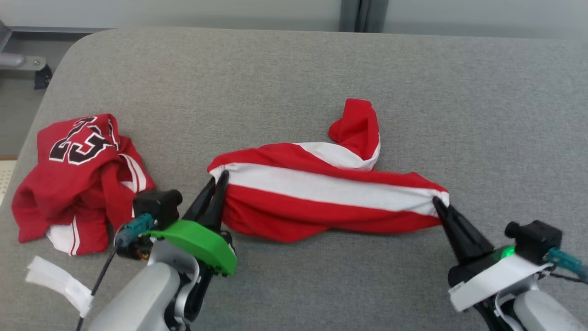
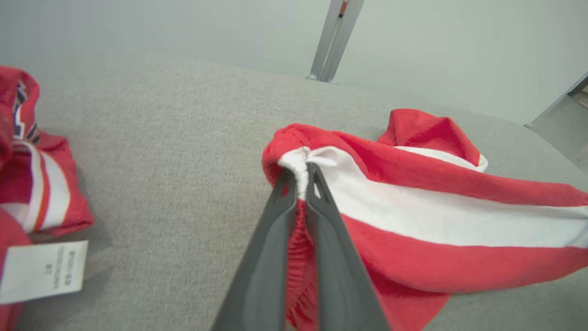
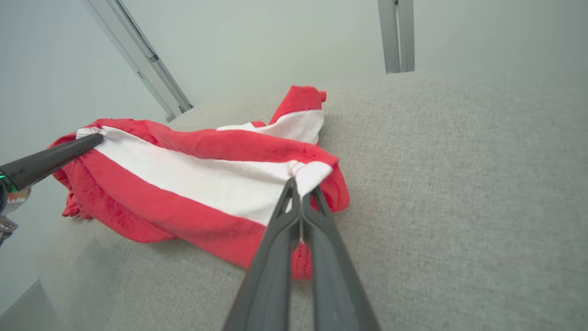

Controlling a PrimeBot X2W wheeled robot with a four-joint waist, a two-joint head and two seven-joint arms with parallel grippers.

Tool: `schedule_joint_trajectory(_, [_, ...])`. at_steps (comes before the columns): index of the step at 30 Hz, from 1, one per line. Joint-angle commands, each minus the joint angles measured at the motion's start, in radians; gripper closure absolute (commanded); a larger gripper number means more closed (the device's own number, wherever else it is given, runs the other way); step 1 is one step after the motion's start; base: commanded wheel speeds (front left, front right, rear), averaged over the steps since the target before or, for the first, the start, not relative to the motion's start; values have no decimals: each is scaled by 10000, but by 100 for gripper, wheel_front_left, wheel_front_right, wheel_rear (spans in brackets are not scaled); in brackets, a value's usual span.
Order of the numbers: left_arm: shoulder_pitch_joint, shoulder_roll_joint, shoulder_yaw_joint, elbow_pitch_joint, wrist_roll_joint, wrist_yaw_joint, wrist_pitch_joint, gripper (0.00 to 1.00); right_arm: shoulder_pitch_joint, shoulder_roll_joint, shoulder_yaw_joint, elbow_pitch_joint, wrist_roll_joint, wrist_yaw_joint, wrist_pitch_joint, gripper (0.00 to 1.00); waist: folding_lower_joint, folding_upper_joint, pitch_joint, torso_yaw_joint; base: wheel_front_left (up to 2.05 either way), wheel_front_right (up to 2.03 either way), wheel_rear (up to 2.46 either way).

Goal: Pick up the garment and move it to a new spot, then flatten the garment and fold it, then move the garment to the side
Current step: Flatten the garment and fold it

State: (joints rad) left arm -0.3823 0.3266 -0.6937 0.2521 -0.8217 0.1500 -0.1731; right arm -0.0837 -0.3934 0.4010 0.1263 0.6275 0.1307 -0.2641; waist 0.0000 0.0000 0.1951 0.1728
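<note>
Head view spans the red-and-white striped cloth garment (image 1: 321,188) on the grey table (image 1: 294,69): left gripper (image 1: 219,177) clamps its left end, right gripper (image 1: 435,200) its right. Left wrist view shows print on a white label (image 2: 41,271).

Ahead of both sets of fingertips, the grey padded table (image 1: 285,78) lies open to its far edge. Between the left gripper (image 1: 219,179) and the right gripper (image 1: 437,202), the red-and-white striped garment (image 1: 321,193) spans the whole gap, pinched at each end. Outboard of the left gripper, a crumpled red numbered jersey (image 1: 78,179) and a white tag (image 1: 57,281) obstruct. Outboard of the right gripper, open surface.
</note>
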Motion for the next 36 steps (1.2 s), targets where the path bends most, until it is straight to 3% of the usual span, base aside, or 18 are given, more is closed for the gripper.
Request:
schedule_joint_trajectory(1, [-471,225,47,-321,129,-108,125,100,-183,-79,-384,-401,-49,1,-4,100,0,0,5,-508,0,0,0])
schedule_joint_trajectory(7, [-2733,869,-18,-1986,792,-481,1341,100,-1829,-499,-1932,-1558,958,-2,-4,100,0,0,534,-1628,0,0,0])
schedule_joint_trajectory(11, [-5101,698,-89,-2432,1090,-1013,2485,100,-3877,-924,-2247,-1495,1637,2,-3,100,0,0,1320,-2210,0,0,0])
schedule_joint_trajectory(14, [-7059,358,-101,-1896,1536,-1347,2830,100,-5596,-1305,-1967,-1128,2115,1,-3,100,0,0,2027,-2601,0,0,0])
schedule_joint_trajectory(18, [-9374,-679,-31,-286,1921,-1878,2350,100,-8000,-1514,-1750,16,2297,1,-3,100,0,0,2899,-2931,0,0,0])
schedule_joint_trajectory(21, [-10763,-1353,120,1117,2153,-2202,1375,100,-9670,-1373,-2235,954,2290,1,-3,100,0,0,3468,-3064,0,0,0])
schedule_joint_trajectory(25, [-11939,-1867,329,2685,2481,-2392,-201,100,-11085,-1383,-2977,1321,1808,2,-3,100,0,0,4022,-3083,0,0,0])
schedule_joint_trajectory(30, [-11742,-1888,368,2910,2489,-2724,-899,100,-11051,-1344,-3557,540,1503,2,-3,100,0,0,4403,-2898,0,0,0])
schedule_joint_trajectory(36, [-8577,-1229,873,176,2372,-2804,-923,100,-8349,-1117,-4014,-1493,1762,1,-4,100,0,0,4105,-2644,0,0,0])
